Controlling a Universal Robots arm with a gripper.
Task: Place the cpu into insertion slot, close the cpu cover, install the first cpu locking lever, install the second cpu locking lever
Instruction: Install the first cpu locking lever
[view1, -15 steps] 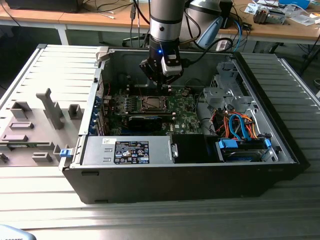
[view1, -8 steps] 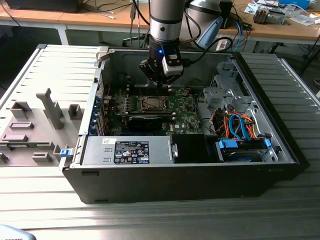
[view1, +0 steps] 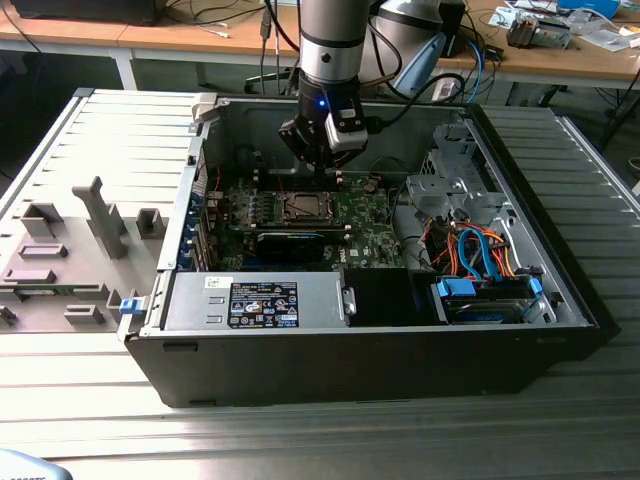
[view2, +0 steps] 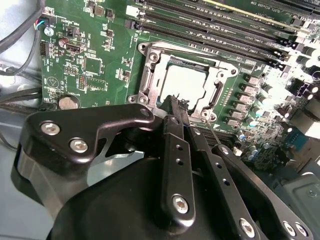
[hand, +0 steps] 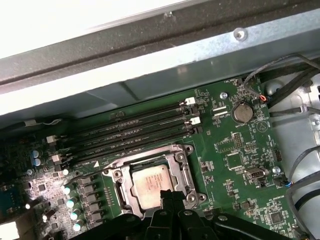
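Off to the exterior view's left of my gripper (view1: 322, 162) sits one grey fixture tray (view1: 60, 262), well apart from me and outside the computer case (view1: 560, 300).

Next comes the green circuit board (hand: 235, 162), which I hang above. The one insertion slot (view1: 303, 207) lies just beneath my fingertips and a little toward the exterior view's left. What matters here is that the slot is straight down from me, not off to a side. In the second wrist view my fingers (view2: 176, 150) are drawn together until the tips almost meet, and I see nothing pinched between them. They point at the slot's near rim.

The one cpu (view2: 184, 82) already lies flat inside the slot, its pale metal top facing up at me. The one cpu cover (view2: 151, 82) looks folded down around it, and the chip shows through its window.

Of the locking levers I can make out one thin rod (view2: 212, 131) for certain. It runs alongside my fingers, just beside the slot's corner — whether it is hooked down I cannot tell.

Farther to the exterior view's right of me stand one metal drive cage (view1: 450, 185) and a bundle of orange and blue cables (view1: 480, 250), well apart from me.
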